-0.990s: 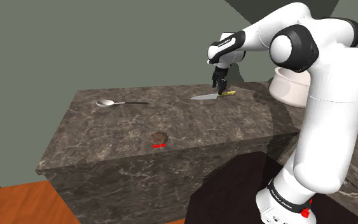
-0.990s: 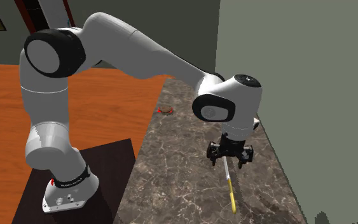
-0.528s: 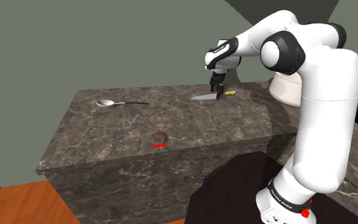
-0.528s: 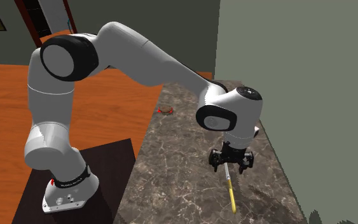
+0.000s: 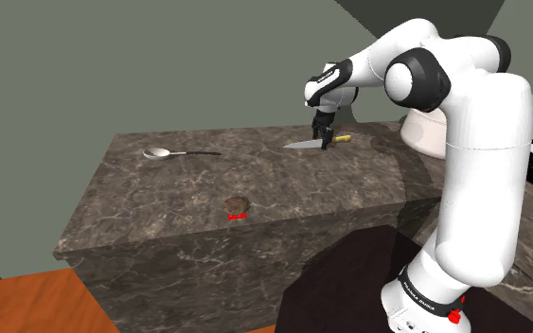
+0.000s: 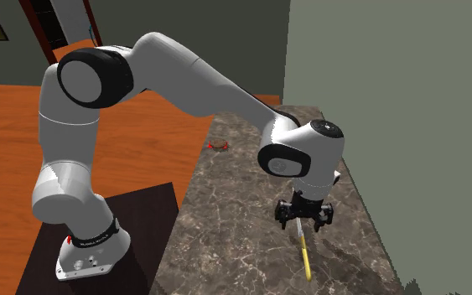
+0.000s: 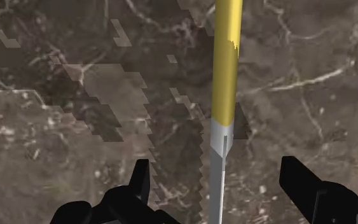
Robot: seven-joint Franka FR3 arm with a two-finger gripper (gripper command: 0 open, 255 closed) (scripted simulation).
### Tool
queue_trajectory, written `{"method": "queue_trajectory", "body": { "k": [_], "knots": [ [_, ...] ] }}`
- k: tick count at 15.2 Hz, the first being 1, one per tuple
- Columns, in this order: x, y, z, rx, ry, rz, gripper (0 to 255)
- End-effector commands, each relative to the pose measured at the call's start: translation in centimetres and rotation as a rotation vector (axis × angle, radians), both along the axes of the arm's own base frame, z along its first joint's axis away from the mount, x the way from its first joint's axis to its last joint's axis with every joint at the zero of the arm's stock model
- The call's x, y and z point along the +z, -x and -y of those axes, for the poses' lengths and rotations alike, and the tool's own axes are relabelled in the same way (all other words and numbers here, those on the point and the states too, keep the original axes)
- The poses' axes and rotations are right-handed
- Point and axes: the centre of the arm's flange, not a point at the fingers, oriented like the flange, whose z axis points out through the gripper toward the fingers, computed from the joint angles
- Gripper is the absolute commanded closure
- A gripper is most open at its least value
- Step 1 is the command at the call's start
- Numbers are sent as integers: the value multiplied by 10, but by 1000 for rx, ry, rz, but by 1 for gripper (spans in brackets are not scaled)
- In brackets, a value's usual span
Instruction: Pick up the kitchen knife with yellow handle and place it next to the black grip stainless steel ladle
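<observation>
The yellow-handled knife (image 5: 313, 144) lies flat near the back edge of the dark marble counter (image 5: 255, 180), its handle (image 5: 344, 138) pointing toward the shoulder view's right. My gripper (image 5: 327, 140) hangs low over it, open. In the wrist view the gripper (image 7: 219, 184) straddles the grey blade (image 7: 216, 184) just below the yellow handle (image 7: 226, 70), and neither finger touches it. From the second exterior view the gripper (image 6: 303, 219) covers the blade, with the handle (image 6: 306, 256) sticking out. The ladle (image 5: 167, 152), with a silver bowl and a dark grip, rests far toward the shoulder view's left.
A small brown object with a red base (image 5: 237, 205) sits near the counter's front edge. A white pot (image 5: 428, 134) stands behind my arm on the shoulder view's right. A grey wall runs close behind the counter. Orange floor (image 6: 133, 151) lies below.
The arm has swung its elbow in and the gripper has come down closer over the knife. The knife and the ladle have stayed where they were.
</observation>
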Motion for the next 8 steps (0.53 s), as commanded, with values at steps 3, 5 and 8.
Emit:
{"method": "queue_trajectory", "body": {
  "k": [3, 5, 8],
  "knots": [
    [0, 0, 0, 0, 0, 0, 255],
    [0, 0, 0, 0, 0, 0, 255],
    [0, 0, 0, 0, 0, 0, 255]
  ]
}}
